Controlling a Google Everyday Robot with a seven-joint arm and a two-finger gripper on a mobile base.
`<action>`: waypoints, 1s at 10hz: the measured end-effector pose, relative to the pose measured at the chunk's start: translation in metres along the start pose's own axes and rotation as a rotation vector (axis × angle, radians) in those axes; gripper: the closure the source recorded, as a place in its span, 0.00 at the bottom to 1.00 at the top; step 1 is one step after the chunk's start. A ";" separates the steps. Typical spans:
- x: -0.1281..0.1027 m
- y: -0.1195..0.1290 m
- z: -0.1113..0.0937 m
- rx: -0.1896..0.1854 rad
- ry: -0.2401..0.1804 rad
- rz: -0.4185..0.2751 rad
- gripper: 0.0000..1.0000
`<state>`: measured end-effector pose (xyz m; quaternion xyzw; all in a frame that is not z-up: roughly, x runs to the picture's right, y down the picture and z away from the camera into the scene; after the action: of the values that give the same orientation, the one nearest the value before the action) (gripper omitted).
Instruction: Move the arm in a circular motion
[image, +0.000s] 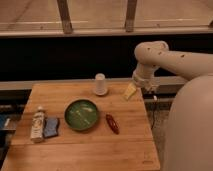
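Note:
My cream-white arm (170, 60) reaches in from the right, bent at a rounded joint over the table's far right corner. Its tan-yellow wedge tip, the gripper (130, 92), hangs well above the wooden table (85, 145) near the far right edge, to the right of a white cup (100, 84). Nothing is in it. A large rounded arm segment (190, 130) fills the lower right of the view.
A green bowl (81, 114) sits mid-table, with a red chili-shaped object (112, 123) to its right. A white bottle (38, 123) and a blue sponge (51, 127) lie at the left. A dark ledge and window frame run behind the table.

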<state>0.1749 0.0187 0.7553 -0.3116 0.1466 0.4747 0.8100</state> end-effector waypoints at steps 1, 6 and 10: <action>-0.009 -0.007 0.000 0.006 0.001 -0.004 0.20; -0.090 0.029 0.003 -0.006 -0.015 -0.132 0.20; -0.137 0.131 0.000 -0.038 -0.032 -0.372 0.20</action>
<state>-0.0068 -0.0280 0.7803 -0.3411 0.0646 0.3240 0.8800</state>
